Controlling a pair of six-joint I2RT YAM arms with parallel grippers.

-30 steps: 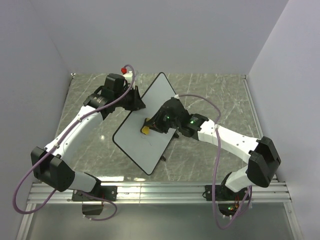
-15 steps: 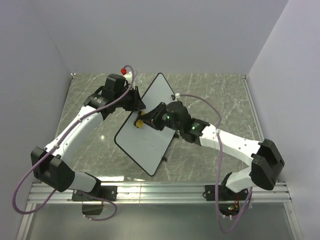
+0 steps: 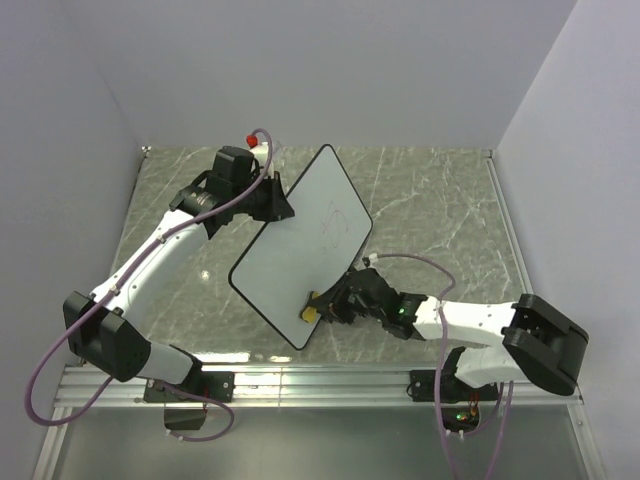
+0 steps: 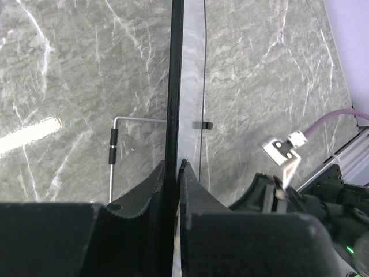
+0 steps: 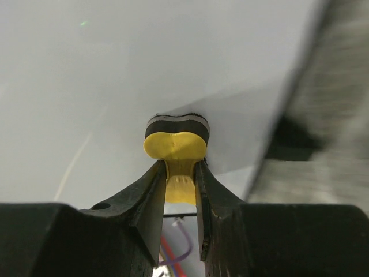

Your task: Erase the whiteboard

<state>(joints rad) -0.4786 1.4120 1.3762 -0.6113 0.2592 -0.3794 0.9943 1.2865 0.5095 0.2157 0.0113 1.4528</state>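
At the near corner of the whiteboard [image 3: 285, 265], which stands tilted on the bench [image 3: 440, 200], the right fingers [image 5: 154, 186] are pinched narrowly on a small yellow eraser [image 5: 174, 144]. Its felt face seems to rest against the white surface, so the wiping step looks to be in hand. A faint scribble [image 3: 335, 222] shows further up the whiteboard, so the next move calls for carrying the eraser up to it under steady pressure, while at the whiteboard's far left edge the left fingers [image 4: 193, 190] are clamped tight on the rim, bracing it.
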